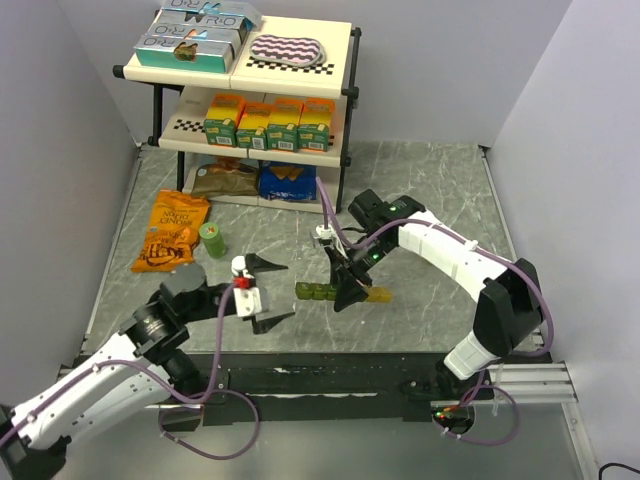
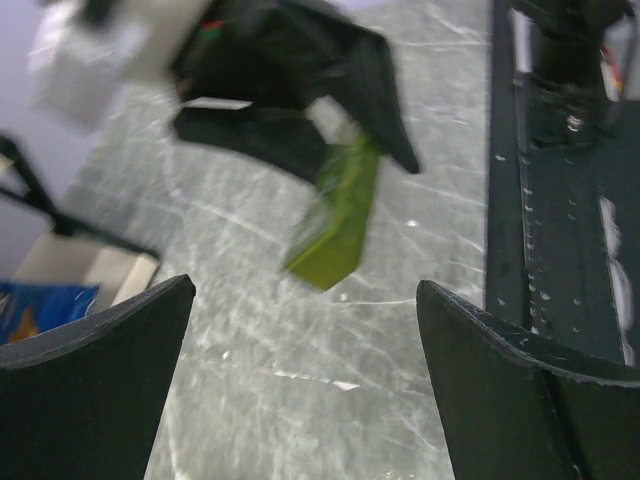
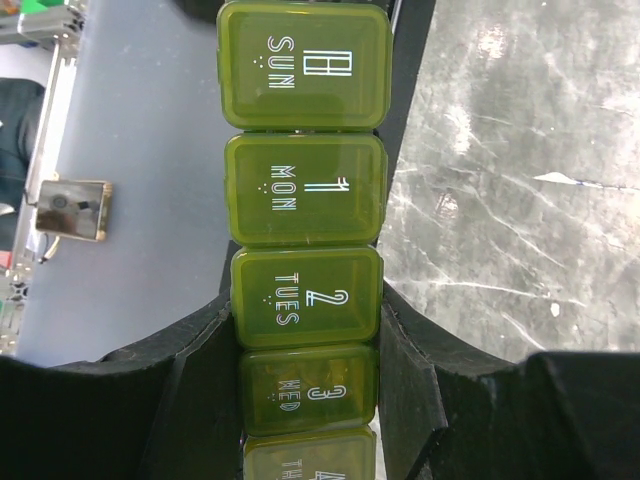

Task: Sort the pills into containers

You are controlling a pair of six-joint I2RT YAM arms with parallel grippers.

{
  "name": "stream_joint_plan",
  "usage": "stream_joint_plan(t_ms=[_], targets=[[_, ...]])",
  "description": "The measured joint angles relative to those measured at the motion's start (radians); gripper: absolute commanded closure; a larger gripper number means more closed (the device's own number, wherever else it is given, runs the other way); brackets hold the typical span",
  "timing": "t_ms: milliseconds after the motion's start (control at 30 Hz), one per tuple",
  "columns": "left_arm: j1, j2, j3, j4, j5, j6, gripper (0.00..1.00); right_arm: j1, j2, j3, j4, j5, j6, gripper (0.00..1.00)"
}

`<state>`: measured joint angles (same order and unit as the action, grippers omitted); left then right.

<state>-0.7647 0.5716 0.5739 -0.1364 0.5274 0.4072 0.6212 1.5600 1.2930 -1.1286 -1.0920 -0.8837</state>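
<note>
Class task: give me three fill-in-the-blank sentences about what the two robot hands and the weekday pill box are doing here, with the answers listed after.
1. The right hand grips the pill box, whose lids are ____ in colour.
2. The lid between SUN and TUES reads ____.
3. The left hand is ____ and holds nothing.
Answers: green; MON; open.
</note>
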Motion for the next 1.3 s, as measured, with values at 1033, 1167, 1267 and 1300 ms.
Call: stream_joint_plan(t_ms=[1033,1167,1267,1300], targets=[[-0.381,0.32,0.053,0.071,-0.446,0.252,0.99,0.019,0.055,0.031,-0.07,-0.011,-0.03,0.86],[-0.385,0.336,0.07,0.047,-0.454,0.261,0.99,0.018,0.055,0.031,-0.071,0.0,-0.026,0.56],[-0.385,0.335,0.071,0.045,-0.454,0.252,0.99,0.018,0.055,0.031,-0.071,0.005,-0.025,0.23],[-0.385,0.335,0.071,0.043,-0.454,0.235,0.99,0.018,0.054,0.031,-0.069,0.009,-0.024,0.18]])
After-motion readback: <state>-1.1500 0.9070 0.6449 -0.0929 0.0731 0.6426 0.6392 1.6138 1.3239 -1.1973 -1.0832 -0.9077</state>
